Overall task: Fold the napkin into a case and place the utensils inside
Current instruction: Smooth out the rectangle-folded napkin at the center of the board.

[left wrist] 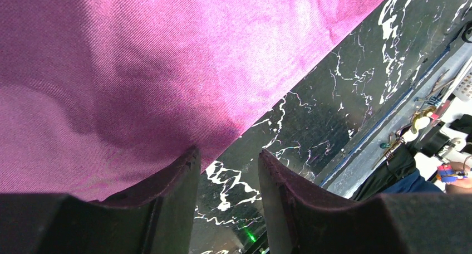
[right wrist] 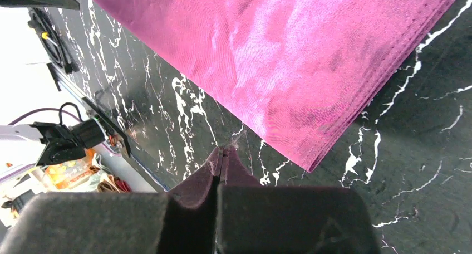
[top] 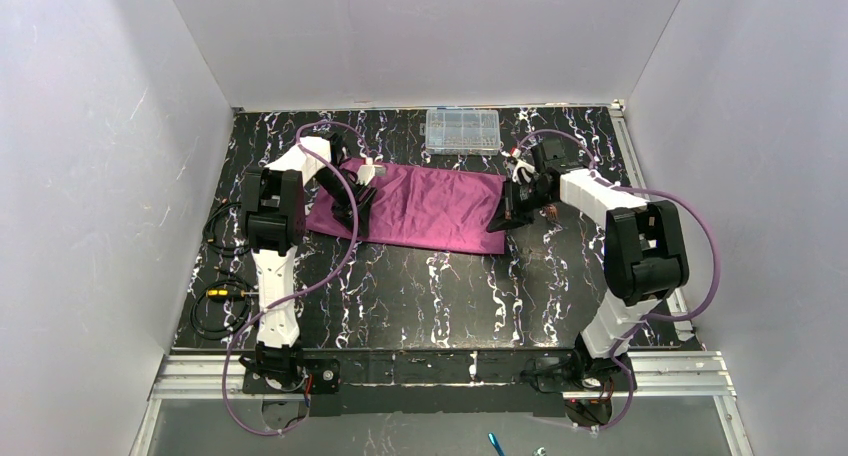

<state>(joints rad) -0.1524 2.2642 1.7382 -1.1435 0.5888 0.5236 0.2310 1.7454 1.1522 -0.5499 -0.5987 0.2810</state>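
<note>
1. Step in hand: folding. The plum-purple satin cloth napkin (top: 430, 206) lies flat as a wide rectangle on the black white-veined marble-pattern table (top: 420, 306), just toward 12 o'clock from the table's centre. In the right wrist view its corner shows stacked hems, so it is judged to be folded at least once. It is not yet the narrow case.

2. Left gripper (left wrist: 225, 154): released, jaws apart, nothing between them. It sits at the napkin's 9 o'clock end. One finger stands over the cloth's edge, the other over bare table.

3. Right gripper (right wrist: 222, 151): clenched on nothing. It sits at the napkin's 3 o'clock end, raised above the cloth. The cloth's corner lies below the fingertips at their 3 o'clock, not touching.

4. Next move, as judged: the right jaws must open before they can take the corner. The left jaws need to lower astride the edge and close. Both ends should then lift together and carry across, since thin glossy cloth will slip or drag unevenly.

5. Containers: a clear plastic compartment box (top: 462, 131) stands at 12 o'clock from the napkin, near the table's far edge, apart from the cloth. Its contents are too small to identify.

6. The utensils cannot be made out with certainty in any view.
</note>
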